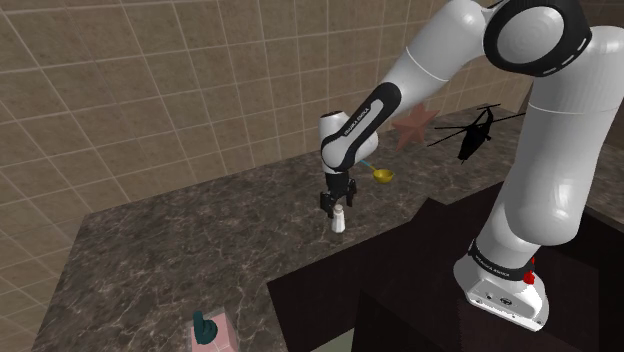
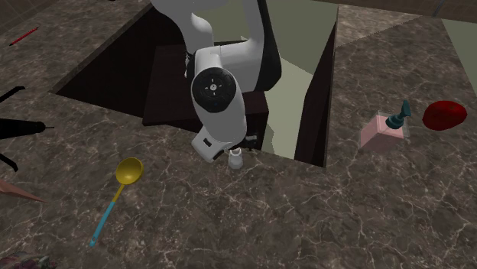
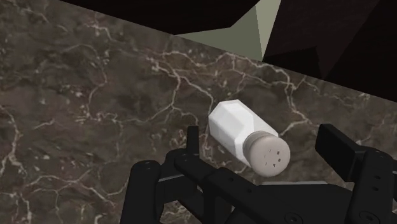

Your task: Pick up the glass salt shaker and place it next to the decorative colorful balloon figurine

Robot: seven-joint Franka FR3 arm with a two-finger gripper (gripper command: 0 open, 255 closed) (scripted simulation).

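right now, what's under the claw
A white salt shaker with a grey holed cap stands on the dark marbled counter between the claw's open fingers; the spot beneath it is covered.

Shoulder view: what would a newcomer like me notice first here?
The big white arm reaches from the lower right over a dark marbled counter, its open black gripper poised over a small white salt shaker. Farther back, a black helicopter model sits by a reddish star.
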